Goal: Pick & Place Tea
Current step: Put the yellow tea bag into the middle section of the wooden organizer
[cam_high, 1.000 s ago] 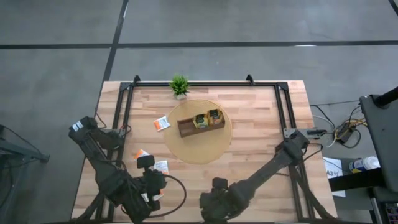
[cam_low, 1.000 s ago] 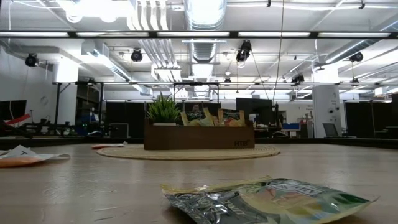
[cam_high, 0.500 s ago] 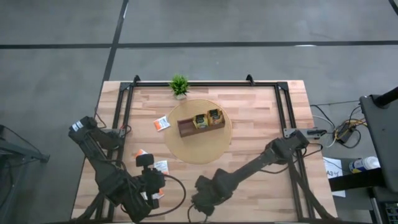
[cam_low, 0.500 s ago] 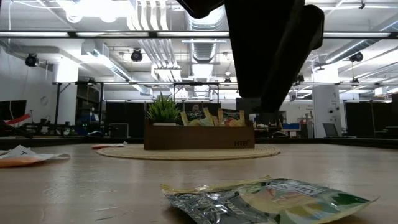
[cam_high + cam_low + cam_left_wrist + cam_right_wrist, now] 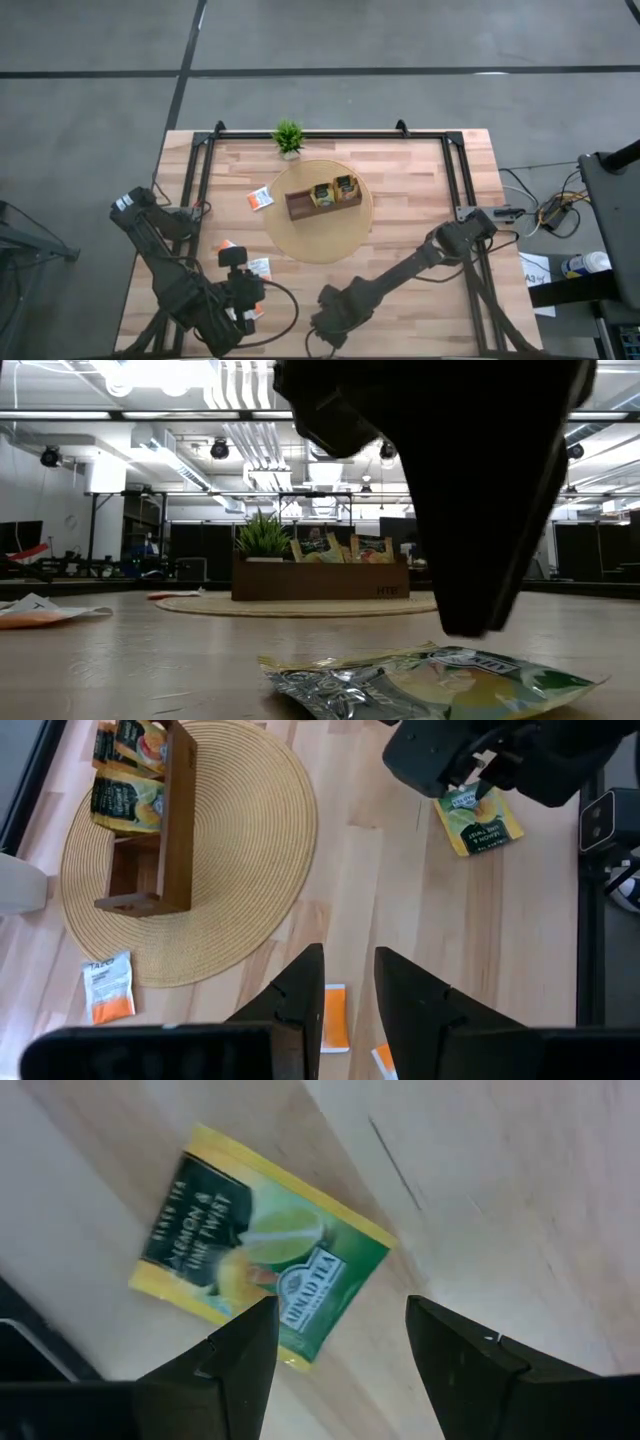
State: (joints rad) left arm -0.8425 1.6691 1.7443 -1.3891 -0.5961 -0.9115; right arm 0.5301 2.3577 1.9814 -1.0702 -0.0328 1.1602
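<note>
A dark green-and-yellow tea sachet (image 5: 260, 1245) lies flat on the wood near the table's near edge, also seen in the low view (image 5: 430, 682). My right gripper (image 5: 340, 1348) points straight down just above it, open, one finger on either side of the sachet's corner. In the high view the right gripper (image 5: 333, 318) hides the sachet. My left gripper (image 5: 340, 995) hovers open over the table's near left, nothing between its fingers. Four white-and-orange sachets (image 5: 261, 198) (image 5: 228, 247) (image 5: 260, 267) lie flat on the left half.
A brown compartment tray (image 5: 322, 197) with green-and-yellow sachets standing in it sits on a round woven mat (image 5: 318, 225) at mid-table. A small potted plant (image 5: 288, 137) stands at the far edge. A black frame (image 5: 200, 170) runs along the sides.
My right gripper has come down toward the green-and-yellow sachet, entering the low view from above, and has rolled about its own pointing line. It stays open. The sachet has not moved.
</note>
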